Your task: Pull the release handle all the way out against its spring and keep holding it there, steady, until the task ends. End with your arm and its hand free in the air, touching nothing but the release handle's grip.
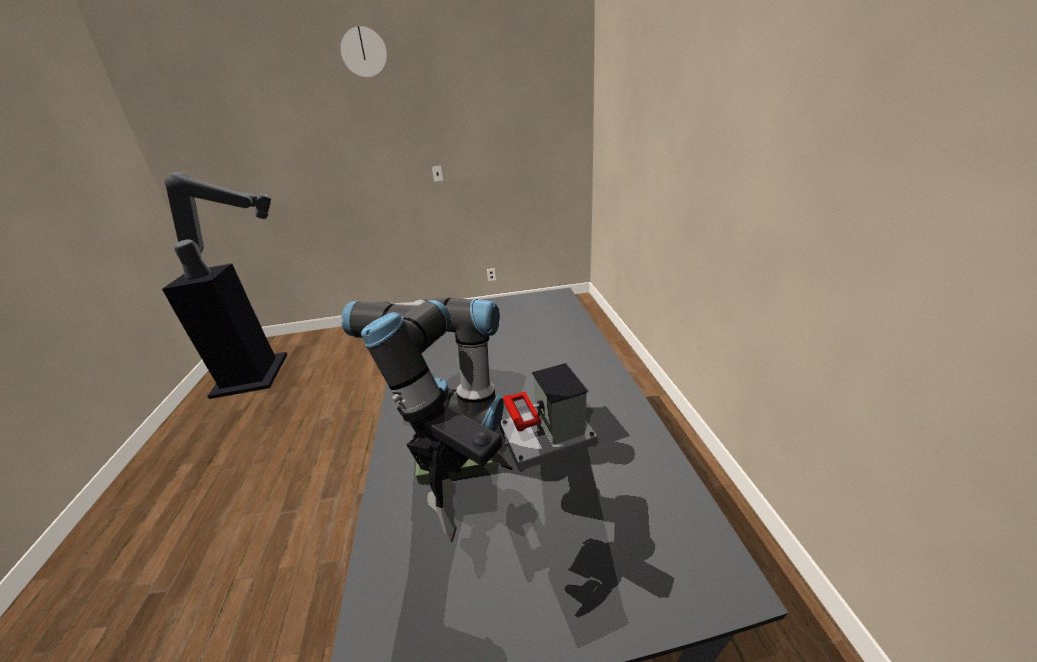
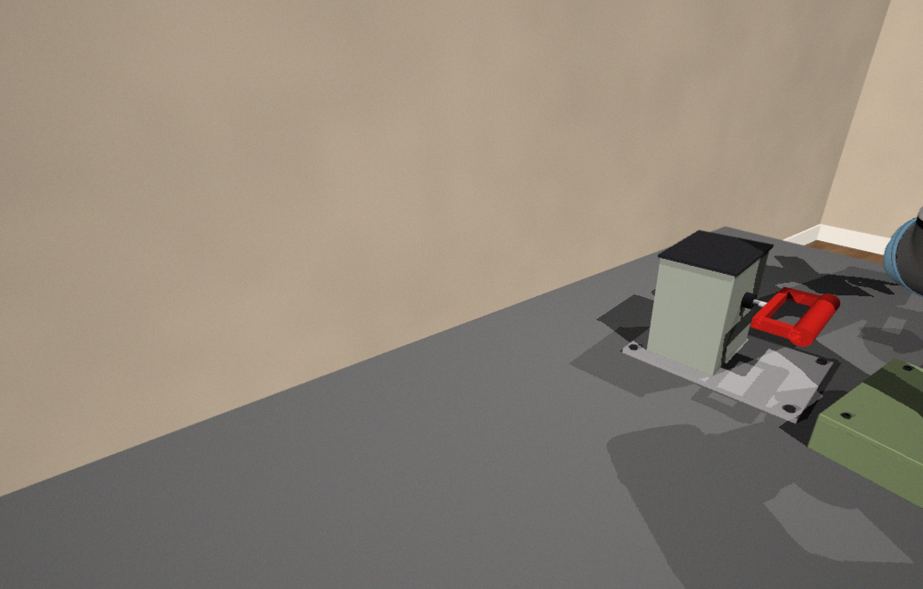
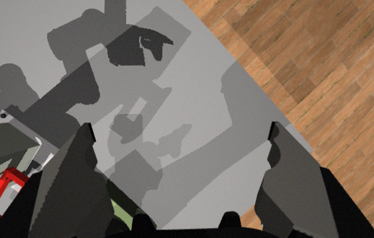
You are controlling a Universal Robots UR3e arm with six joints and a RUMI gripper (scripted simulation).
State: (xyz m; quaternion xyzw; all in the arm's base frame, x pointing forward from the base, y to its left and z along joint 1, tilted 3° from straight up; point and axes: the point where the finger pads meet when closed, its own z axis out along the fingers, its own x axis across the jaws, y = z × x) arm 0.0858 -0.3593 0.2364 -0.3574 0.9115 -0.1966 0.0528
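Release handle point(image 2: 793, 315) hasn't been touched yet, so basically none of the job is done. Starting at the end effector point(image 3: 181, 131): its two dark fingers are spread as wide as they go with nothing between them, and in the wrist view they just frame bare desk point(image 3: 192, 90) and a strip of wood floor point(image 3: 318, 54). It hangs in the air near the desk's left edge, tips angled down, well apart from the handle. The handle is the red loop sticking out of a pale green box with a black lid point(image 2: 702, 307), on a short pin, and it looks seated close to the box, so I'd say the spring is still relaxed. The box is bolted to a light metal plate point(image 2: 780, 395), right next to the olive block point(image 2: 889, 431) the arm point(image 1: 407, 361) stands on. Still to do: swing around to the handle, close on its grip bar, pull it fully out, then hold it steady while touching nothing else. Further out, the desk is a dark grey slab covered in overlapping shadows, pushed into the corner of a beige-walled room with white baseboards. There's a black pedestal with a camera arm point(image 1: 218, 328) on the floor, and a round clock point(image 1: 363, 50) on the far wall.
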